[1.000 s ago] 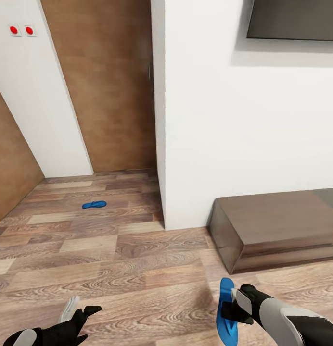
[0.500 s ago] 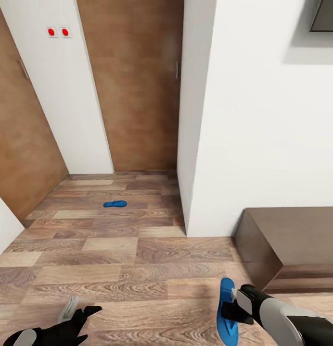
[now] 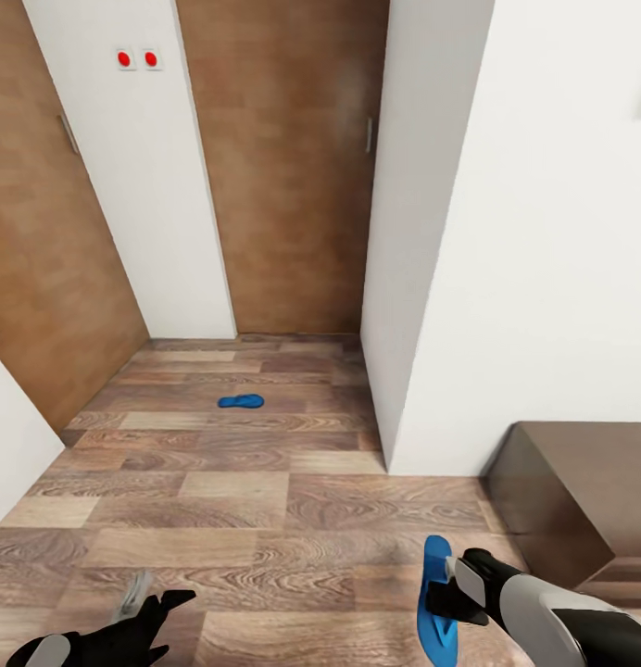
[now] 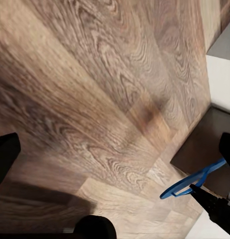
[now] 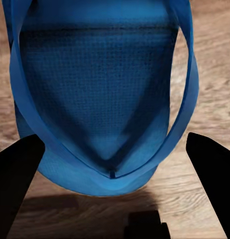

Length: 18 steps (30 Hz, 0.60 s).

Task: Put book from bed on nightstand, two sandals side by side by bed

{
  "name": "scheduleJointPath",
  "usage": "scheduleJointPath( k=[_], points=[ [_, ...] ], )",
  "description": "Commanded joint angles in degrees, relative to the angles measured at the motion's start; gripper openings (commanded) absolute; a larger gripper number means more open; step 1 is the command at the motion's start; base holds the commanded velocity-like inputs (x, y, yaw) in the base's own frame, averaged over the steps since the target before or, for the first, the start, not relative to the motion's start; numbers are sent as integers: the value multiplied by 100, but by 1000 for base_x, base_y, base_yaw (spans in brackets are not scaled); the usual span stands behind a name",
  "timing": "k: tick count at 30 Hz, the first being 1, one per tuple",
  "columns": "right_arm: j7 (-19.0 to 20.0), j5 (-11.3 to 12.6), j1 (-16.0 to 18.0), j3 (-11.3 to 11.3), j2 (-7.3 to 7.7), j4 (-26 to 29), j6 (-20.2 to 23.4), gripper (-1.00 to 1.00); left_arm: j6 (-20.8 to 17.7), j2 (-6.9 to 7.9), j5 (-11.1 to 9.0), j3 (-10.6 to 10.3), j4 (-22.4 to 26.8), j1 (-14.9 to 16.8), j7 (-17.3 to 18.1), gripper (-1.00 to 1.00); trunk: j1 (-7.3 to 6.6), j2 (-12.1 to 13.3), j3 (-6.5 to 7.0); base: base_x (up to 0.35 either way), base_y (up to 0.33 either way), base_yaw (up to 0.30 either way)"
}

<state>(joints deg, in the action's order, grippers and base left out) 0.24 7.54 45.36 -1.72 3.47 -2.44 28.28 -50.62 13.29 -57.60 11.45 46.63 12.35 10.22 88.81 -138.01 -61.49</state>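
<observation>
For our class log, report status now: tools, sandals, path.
Right tool shut on one sandal. Left tool open, holding nothing. Other sandal on the floor ahead, by the doors. Nothing between.

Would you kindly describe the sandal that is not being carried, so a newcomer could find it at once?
Look to the brown door in the far alcove; on the wood-plank floor before it lies a small blue sandal. Unlike the other sandal, at the right tool, it lies alone, flat and untouched.

Bright, even, shadowless-looking light fills the white walls (image 3: 543, 278). The wood-plank floor (image 3: 265, 519) is crisp ahead, softly blurred and tilted in the left wrist view. A faint shadow darkens the floor beneath the close-up, grainy blue sandal (image 5: 102, 94).
</observation>
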Motion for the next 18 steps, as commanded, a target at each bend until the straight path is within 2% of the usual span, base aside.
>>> scheduleJointPath(
  k=[1,18],
  points=[
    [2,28,8,-13,1,-11,4,-100,-27,-2,38,15,-4,4,41,100,1,-2,-5,211,198,4],
    [2,28,8,-13,3,-11,3,-100,-27,-2,45,15,-4,4,33,100,1,-2,-5,211,194,1]
  ],
)
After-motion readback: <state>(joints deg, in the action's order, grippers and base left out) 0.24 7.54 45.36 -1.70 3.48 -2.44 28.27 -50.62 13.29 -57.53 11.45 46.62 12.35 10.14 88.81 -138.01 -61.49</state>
